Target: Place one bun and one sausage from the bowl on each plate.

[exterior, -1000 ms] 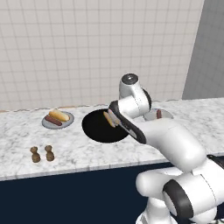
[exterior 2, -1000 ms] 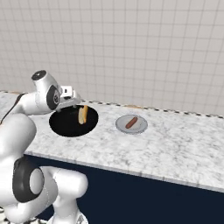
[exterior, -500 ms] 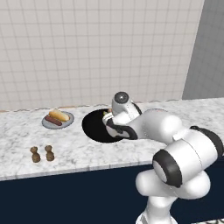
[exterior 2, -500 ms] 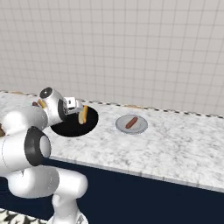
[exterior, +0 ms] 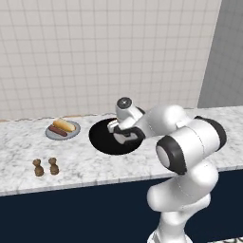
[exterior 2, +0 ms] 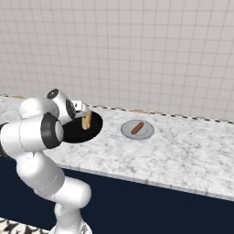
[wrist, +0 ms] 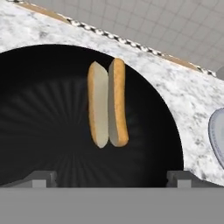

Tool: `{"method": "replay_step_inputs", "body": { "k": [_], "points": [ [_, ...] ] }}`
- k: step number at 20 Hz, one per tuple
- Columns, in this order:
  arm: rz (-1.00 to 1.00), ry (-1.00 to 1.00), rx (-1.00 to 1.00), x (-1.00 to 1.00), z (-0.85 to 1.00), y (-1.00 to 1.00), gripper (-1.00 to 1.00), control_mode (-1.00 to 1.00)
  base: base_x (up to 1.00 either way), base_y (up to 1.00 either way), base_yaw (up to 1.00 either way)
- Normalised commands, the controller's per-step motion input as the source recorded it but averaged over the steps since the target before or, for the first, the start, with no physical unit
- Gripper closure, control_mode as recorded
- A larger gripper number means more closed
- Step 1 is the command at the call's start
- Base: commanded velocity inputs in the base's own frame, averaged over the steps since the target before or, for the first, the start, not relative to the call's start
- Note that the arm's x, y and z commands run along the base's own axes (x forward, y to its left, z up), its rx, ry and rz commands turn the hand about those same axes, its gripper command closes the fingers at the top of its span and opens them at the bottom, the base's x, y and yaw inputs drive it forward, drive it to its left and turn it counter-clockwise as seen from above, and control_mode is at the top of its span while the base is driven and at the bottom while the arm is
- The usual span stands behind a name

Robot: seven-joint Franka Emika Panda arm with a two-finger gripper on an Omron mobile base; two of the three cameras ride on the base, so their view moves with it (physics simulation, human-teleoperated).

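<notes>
While the gripper point(wrist: 111, 177) hangs low over the bowl point(wrist: 39, 122), its two dark finger tips stand far apart and nothing is between them, so it is wide open and empty. In the hand view the bun point(wrist: 107, 104) lies just ahead of the tips, split along its length, with the pale cut side and the brown crust side by side. It rests on the black floor of the bowl, a little toward the far rim. I judge that the jaws are spread like this to come down on both sides of the bun, which lies lengthwise between the two tips.

From the right base view the gripper point(exterior 2: 82, 114) sits at the far rim of the bowl point(exterior 2: 93, 130), and the bun point(exterior 2: 86, 120) shows as an orange strip just beside it. On the right of the bowl, a small grey plate point(exterior 2: 145, 133) holds one sausage point(exterior 2: 137, 128) but no bun, so this plate probably waits for the bun in the bowl. In the left base view the other plate point(exterior: 72, 134) stands to the left of the bowl point(exterior: 102, 137) and carries a bun and a sausage together; that side looks finished.

Everything stands on a counter point(exterior: 85, 163) of grey-white marble with a dark blue front. Two small brown shakers point(exterior: 46, 167) stand near its front edge, well apart from the plates. Behind is a wall point(exterior: 104, 52) of pale square tiles.
</notes>
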Motion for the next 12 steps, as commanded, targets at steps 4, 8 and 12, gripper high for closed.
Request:
{"method": "replay_step_inputs", "body": {
  "k": [4, 8, 12],
  "points": [
    [-0.03, 0.0, -0.02, 0.29, -0.31, 0.1, -1.0, -1.0, 0.0, 0.0, 0.0],
    [-0.09, 0.0, -0.05, 0.24, -0.24, 0.0, -1.0, -1.0, 0.0, 0.0, 0.0],
    [-0.14, 0.02, -0.01, 0.04, -0.19, 0.0, -1.0, -1.0, 0.0, 0.0, 0.0]
  ]
}}
